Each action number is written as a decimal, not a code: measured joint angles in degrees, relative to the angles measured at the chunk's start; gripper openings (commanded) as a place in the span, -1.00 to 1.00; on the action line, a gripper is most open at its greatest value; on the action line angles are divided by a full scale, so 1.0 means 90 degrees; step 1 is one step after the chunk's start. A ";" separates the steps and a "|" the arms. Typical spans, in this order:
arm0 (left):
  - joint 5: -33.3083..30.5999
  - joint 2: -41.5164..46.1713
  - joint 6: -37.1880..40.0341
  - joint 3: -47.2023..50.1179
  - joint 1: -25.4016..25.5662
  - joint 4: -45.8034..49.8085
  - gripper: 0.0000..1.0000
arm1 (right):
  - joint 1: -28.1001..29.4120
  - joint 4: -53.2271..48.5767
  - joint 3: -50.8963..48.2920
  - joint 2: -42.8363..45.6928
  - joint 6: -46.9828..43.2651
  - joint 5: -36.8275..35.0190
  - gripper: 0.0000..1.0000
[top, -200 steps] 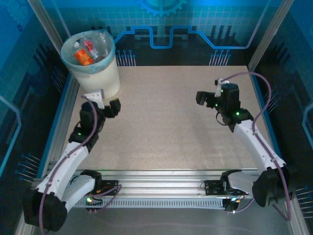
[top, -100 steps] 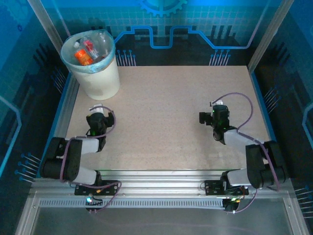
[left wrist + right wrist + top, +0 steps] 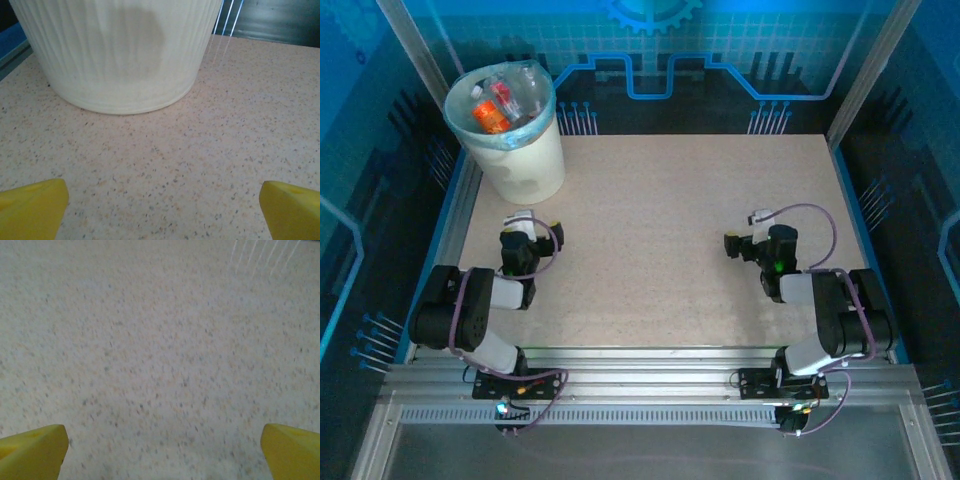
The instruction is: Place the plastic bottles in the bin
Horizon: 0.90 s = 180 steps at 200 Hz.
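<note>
Plastic bottles (image 3: 498, 103) lying inside bin (image 3: 525, 168), far-left tabletop (image 3: 660, 220) corner. Left jaws standing spread wide, gripping nothing, low over tabletop, bin wall close ahead. Right jaws gaping wide, gripping nothing, well apart from bin. Both arms now sitting folded toward near edge, no longer outstretched; middle tabletop lying open.

Cream ribbed bin (image 3: 525, 165), blue-lined, upright at the table's far-left corner, holding plastic bottles (image 3: 498, 105)
</note>
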State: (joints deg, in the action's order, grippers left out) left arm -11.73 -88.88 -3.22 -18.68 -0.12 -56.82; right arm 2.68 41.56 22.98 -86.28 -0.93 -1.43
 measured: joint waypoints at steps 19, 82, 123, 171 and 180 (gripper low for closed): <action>0.0000 0.0000 0.0029 -0.0058 0.0019 0.0000 0.98 | -0.0002 0.0017 0.0117 0.0000 0.0002 -0.0005 1.00; 0.0007 0.0000 0.0049 -0.0066 0.0032 0.0063 0.98 | -0.0002 0.0007 0.0121 0.0000 0.0002 -0.0027 1.00; 0.0153 0.0000 0.0097 -0.0146 0.0036 0.0243 0.98 | -0.0002 0.0005 0.0121 0.0000 0.0002 -0.0027 1.00; 0.0197 0.0000 0.0100 -0.0170 0.0044 0.0284 0.98 | -0.0002 0.0007 0.0121 0.0000 0.0002 -0.0027 1.00; 0.0197 0.0000 0.0100 -0.0170 0.0044 0.0284 0.98 | -0.0002 0.0007 0.0121 0.0000 0.0002 -0.0027 1.00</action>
State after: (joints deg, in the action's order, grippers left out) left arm -9.96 -88.88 -2.33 -20.21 0.27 -54.26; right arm 2.66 41.63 24.08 -86.28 -0.91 -1.67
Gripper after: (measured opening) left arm 0.989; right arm 0.999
